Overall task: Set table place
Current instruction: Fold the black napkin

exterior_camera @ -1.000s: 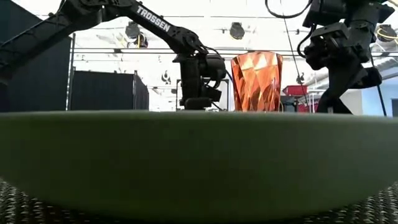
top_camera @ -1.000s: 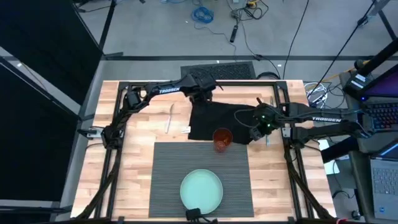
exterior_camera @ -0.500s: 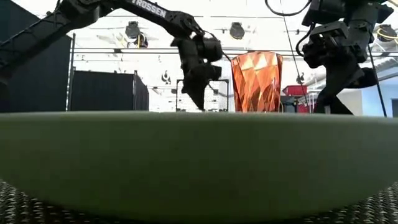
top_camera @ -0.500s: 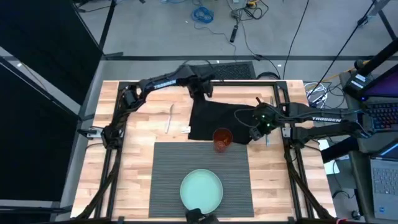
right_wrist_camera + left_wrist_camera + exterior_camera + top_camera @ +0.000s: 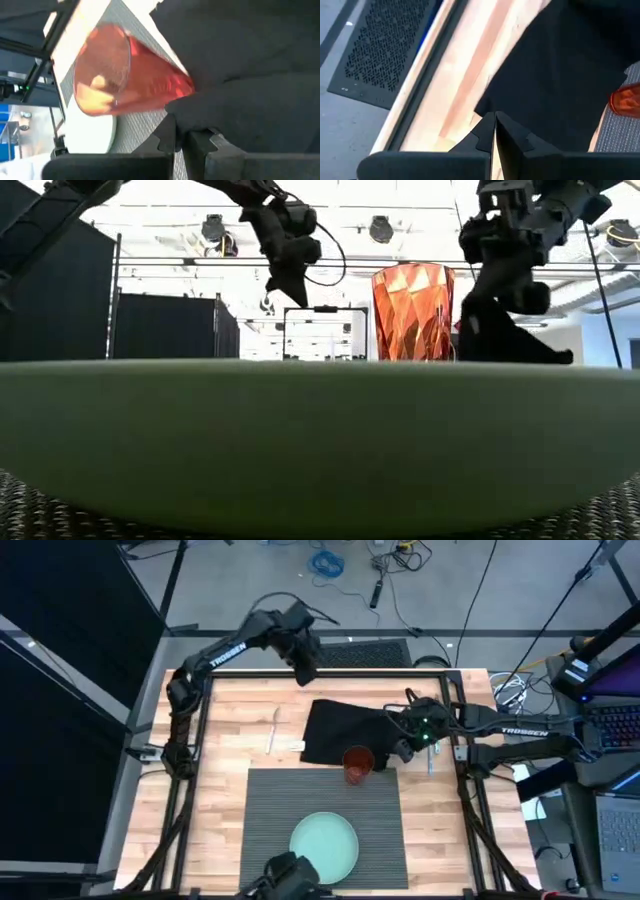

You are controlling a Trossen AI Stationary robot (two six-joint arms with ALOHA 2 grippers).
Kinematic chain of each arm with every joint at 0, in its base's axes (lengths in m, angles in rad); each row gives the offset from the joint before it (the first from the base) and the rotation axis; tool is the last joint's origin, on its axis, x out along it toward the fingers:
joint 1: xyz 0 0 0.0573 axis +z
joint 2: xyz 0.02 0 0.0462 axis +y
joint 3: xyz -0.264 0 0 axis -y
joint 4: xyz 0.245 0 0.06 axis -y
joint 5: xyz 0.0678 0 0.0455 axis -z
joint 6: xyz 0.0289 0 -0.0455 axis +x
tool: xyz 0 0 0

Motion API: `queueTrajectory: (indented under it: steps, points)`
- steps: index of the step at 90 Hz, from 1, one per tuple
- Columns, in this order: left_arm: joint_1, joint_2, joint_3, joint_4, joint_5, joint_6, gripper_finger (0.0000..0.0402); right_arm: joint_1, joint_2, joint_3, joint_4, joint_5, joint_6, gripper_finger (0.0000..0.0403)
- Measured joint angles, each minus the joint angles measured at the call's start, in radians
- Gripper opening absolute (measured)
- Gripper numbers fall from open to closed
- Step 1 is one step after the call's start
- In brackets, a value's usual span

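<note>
The ribbed dark grey placemat (image 5: 325,802) lies at the table's near middle, with the pale green plate (image 5: 324,845) on its near part and an orange faceted cup (image 5: 357,762) standing at its far edge. Beyond the cup lies a black napkin (image 5: 345,728). My right gripper (image 5: 399,747) is shut on the napkin's right part, just right of the cup (image 5: 125,70). My left gripper (image 5: 301,652) hangs shut and empty, high over the table's far edge, left of the napkin (image 5: 560,75). My right gripper pinches the black napkin at its right side (image 5: 200,117) between its two fingers, coming from the table's right and slanting down. That part is raised and hangs as a dark tent below the fingers (image 5: 512,338). The rest lies on the table.
One piece of cutlery (image 5: 272,729) lies on the wooden tabletop (image 5: 225,800) left of the napkin. The black metal frame (image 5: 200,690) runs along the table's edges. Bare wood lies on both sides of the placemat.
My left gripper has risen off the napkin's far left corner and drawn back toward the table's far edge, tipping as it went. My right gripper has moved up with the napkin's right part, which is now lifted while its left part stays on the table.
</note>
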Motion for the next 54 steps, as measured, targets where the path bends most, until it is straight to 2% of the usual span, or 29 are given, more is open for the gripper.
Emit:
queueTrajectory:
  steps: [7,28,39,54]
  points:
    - [0.008,-0.002,0.0,-0.001,0.0,0.0,0.0,-0.02,0.028,0.0,0.024,-0.009,-0.019,0.0]
    - [0.013,-0.004,-0.001,0.004,0.007,0.0,0.0,-0.092,0.162,0.042,0.164,-0.131,-0.102,0.0]
    - [0.014,-0.012,-0.002,-0.009,0.007,0.001,0.0,-0.132,0.262,0.164,0.156,-0.174,-0.198,0.0]
    - [0.04,-0.071,-0.002,-0.02,-0.018,0.002,0.0,-0.179,0.456,0.388,0.035,-0.246,-0.349,0.0]
